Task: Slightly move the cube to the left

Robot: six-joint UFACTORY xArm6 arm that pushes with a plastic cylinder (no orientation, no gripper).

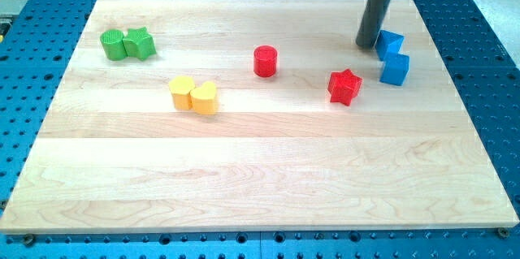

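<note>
Camera view: small blue plastic cube (pixel 395 69) sits at the view's right on the pale wooden worktop (pixel 244 153), touching a second, irregular blue block (pixel 389 43) just above it. My tip (pixel 366 45) is down beside that upper block's left face. No tool jaws, just a bare rod holding nothing. Cube looks light, rigid, probably slides easily; push low on its right face, centred, else it spins.

Rod (pixel 379 3) cut off at top.
</note>
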